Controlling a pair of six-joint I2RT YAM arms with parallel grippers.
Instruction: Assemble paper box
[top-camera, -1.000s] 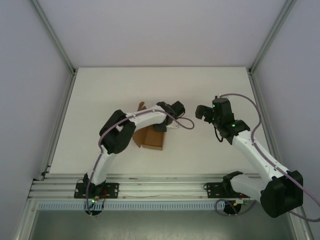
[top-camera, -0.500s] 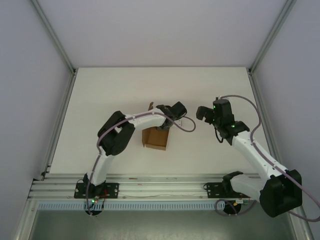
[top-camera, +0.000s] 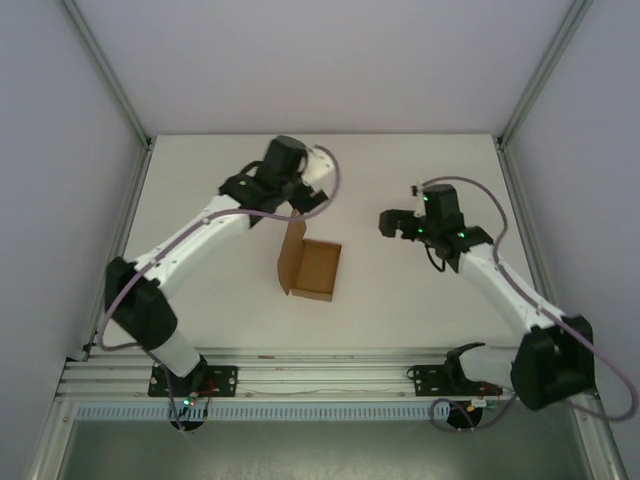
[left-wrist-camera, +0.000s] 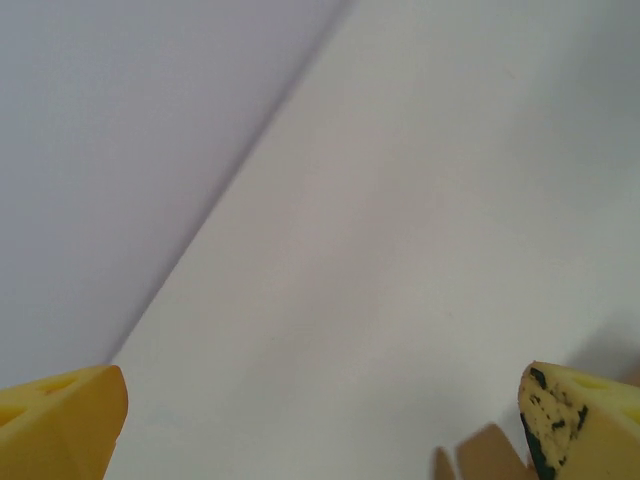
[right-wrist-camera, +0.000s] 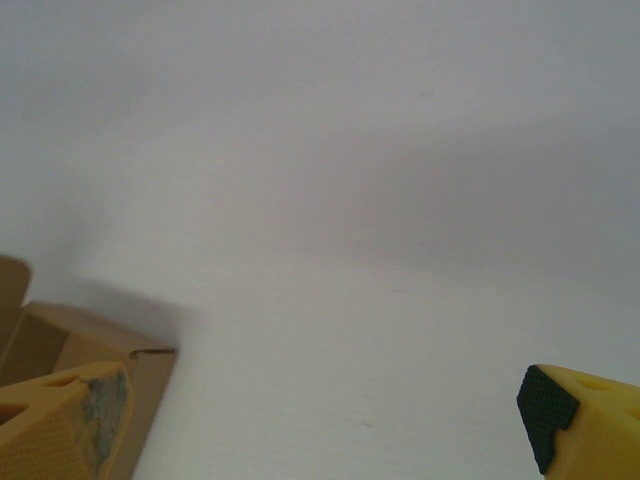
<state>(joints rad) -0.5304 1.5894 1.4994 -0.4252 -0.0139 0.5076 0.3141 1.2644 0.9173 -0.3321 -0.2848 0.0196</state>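
Brown paper box (top-camera: 318, 270) sits open, left gripper (left-wrist-camera: 320, 415) and right gripper (right-wrist-camera: 318, 410) spread empty; we should close it squarely.

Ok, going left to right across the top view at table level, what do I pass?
Left arm's elbow → paper box, lying open on the table → right gripper, apart from the box.

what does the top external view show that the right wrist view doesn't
Top external adds the layout: the left arm reaching up to the middle, the right arm, and the whole paper box, open, apart from both. Right wrist adds a close look at the right gripper, its yellow fingertips spread wide. Both share the white table and the box, which the wrist view catches as a corner at lower left.
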